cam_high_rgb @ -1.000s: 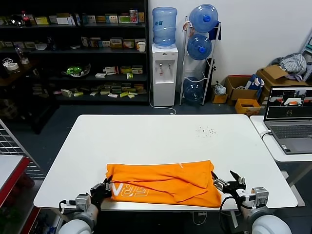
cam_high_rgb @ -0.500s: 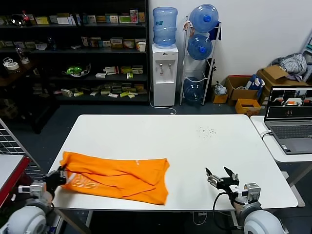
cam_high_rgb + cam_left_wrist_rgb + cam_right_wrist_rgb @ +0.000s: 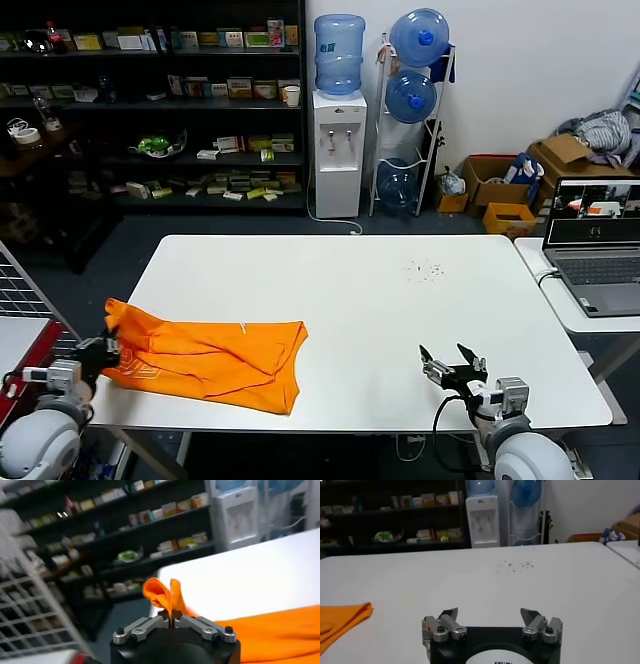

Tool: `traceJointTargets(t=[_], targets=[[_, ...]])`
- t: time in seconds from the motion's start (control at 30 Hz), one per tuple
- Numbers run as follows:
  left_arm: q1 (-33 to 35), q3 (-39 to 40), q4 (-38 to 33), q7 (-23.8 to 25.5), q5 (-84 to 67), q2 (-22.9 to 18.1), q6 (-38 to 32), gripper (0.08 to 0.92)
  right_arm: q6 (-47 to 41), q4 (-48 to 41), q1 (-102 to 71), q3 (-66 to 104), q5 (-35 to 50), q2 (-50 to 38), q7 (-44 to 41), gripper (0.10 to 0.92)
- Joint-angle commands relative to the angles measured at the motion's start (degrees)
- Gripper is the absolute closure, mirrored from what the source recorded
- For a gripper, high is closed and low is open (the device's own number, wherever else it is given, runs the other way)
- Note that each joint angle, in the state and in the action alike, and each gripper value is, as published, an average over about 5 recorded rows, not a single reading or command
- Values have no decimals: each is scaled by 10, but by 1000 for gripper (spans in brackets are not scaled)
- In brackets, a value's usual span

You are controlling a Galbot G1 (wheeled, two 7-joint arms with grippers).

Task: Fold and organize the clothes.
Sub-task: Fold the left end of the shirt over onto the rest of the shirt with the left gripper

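At the near left corner of the bench [image 3: 350, 270], your left gripper [image 3: 103, 351] has its jaws clenched on 1 bunched corner of the orange T-shirt [image 3: 215, 352], and in the left wrist view that pinch shows as a small curl of fabric standing up out of the closed jaws. The shirt lies loosely folded and rumpled along the near left part of the bench, its left end right at the edge where the gripper holds it, its right end trailing toward the middle. The risk here is plain: if you pull further left, the cloth will slide off the edge and the weight of the hanging part could drag the rest after it. Because only a small pinch is held, a sharp tug could also slip the fabric free, or undo the fold, since nothing pins the far side and the layers sit slack with visible creases. The white lettering near the held end is partly tucked under, so you cannot tell how neatly the layers line up. Your right gripper [image 3: 451, 363] hovers low over the near right of the bench, jaws spread wide and holding nothing, well apart from the shirt and unable to steady it from there.
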Motion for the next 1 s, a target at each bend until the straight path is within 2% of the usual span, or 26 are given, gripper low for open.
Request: traceJointTargets(t=[0.03,0.17,0.4,0.83,1.0], targets=[[-84,155,-175,-70,-141,-143,113,886,-4,3,-18,10,-11,18,5,203],[-107,206,-184,-92,-139,-197,130,886,-5,8,-37,24,-14,24,7,203],[-132,243,-150,-101,-103,-239,129,886,-6,8,-45,26,-17,33,9,203],[-134,245,-111,-79,-48,-247,114,880,-8,4,-36,17,-14,33,9,203],[-125,223,-118,-71,-48,-250,110,768,-8,3,-33,13,-13,32,9,203]])
